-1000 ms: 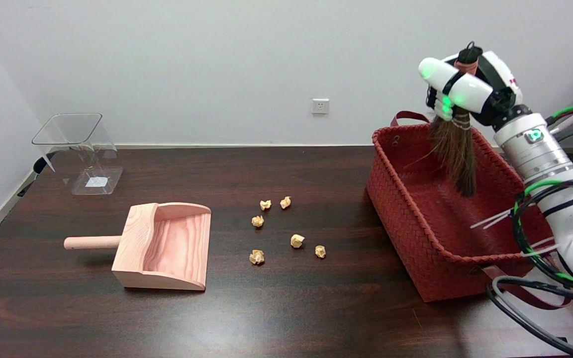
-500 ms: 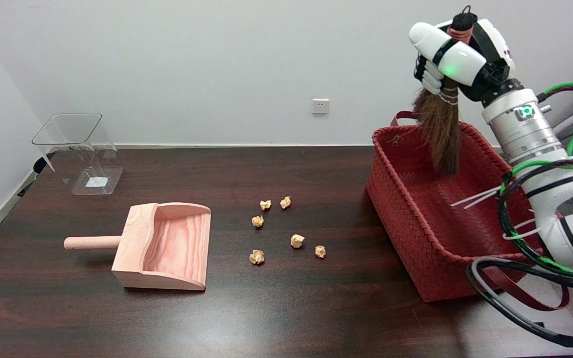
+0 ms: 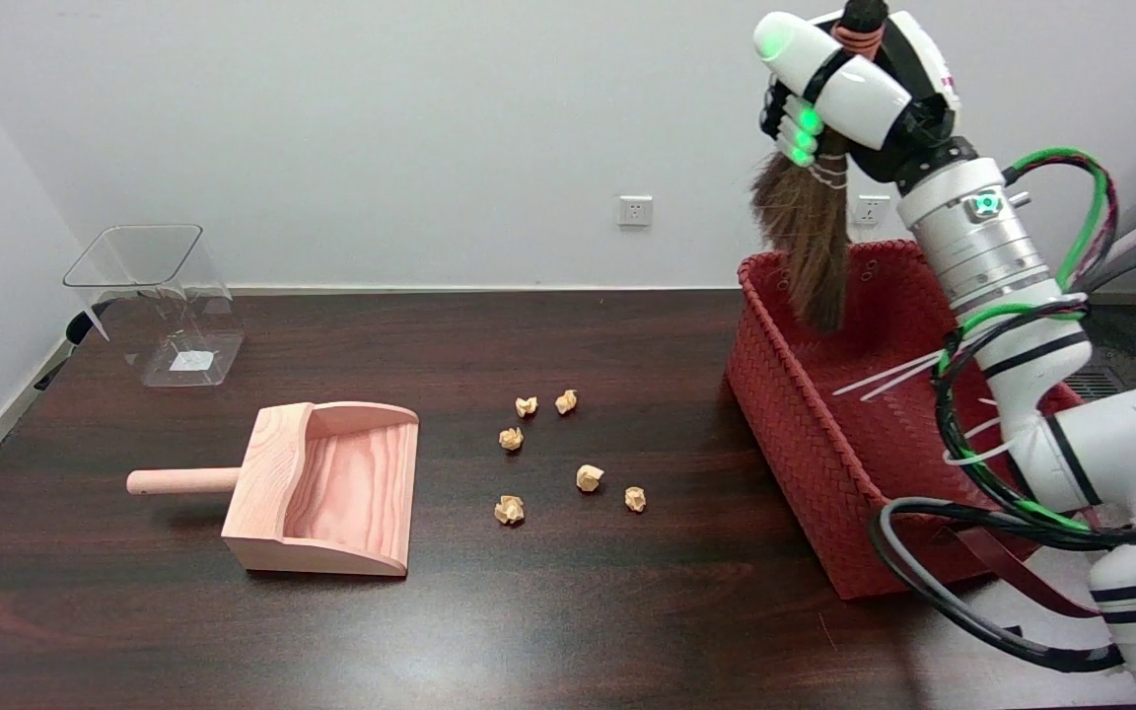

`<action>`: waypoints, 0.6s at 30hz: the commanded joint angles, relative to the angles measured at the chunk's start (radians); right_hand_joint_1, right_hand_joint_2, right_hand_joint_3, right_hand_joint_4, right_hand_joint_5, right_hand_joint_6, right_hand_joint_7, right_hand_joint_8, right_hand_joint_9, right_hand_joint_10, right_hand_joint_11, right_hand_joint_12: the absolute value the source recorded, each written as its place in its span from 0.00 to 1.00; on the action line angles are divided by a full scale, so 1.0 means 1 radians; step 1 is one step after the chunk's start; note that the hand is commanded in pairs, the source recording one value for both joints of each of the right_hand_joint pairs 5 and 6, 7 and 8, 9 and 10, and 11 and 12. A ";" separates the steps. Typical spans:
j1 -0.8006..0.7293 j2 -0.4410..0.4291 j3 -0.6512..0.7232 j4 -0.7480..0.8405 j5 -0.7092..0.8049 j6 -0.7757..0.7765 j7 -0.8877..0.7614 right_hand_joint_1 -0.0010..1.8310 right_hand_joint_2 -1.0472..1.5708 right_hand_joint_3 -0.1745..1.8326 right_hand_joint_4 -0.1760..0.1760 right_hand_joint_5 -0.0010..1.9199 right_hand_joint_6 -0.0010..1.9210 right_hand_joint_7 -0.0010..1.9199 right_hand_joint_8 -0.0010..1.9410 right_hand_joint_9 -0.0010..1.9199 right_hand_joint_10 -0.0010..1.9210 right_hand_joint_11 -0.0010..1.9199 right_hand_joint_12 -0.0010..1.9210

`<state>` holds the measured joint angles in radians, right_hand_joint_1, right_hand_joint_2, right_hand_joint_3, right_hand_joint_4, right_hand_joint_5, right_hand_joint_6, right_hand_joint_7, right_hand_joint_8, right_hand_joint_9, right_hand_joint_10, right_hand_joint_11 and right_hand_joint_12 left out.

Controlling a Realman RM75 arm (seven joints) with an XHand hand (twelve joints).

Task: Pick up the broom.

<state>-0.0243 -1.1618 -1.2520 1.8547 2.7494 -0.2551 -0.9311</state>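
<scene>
Right hand (image 3: 839, 84) has its fingers (image 3: 797, 123) wrapped round the broom (image 3: 810, 232) handle, bristles hanging over the red woven basket's (image 3: 795, 414) far-left corner above the desk (image 3: 568, 611); risk: tips snag the rim on a sideways swing, twisting it loose.

The broom (image 3: 813, 247) is a small hand whisk with dark brown bristles, bound with pale cord near a black-tipped handle. It hangs upright in the upper right of the frame, bristles down, handle gripped in the robot hand (image 3: 839, 84), its tip over the basket's (image 3: 805, 424) far end.
</scene>
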 commanded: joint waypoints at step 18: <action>0.041 -0.155 -0.245 0.009 -0.002 0.011 -0.078 0.47 1.00 0.19 0.50 1.00 1.00 1.00 0.99 1.00 1.00 1.00 1.00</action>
<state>0.0141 -1.2616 -1.3832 1.8646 2.7486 -0.2717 -0.9672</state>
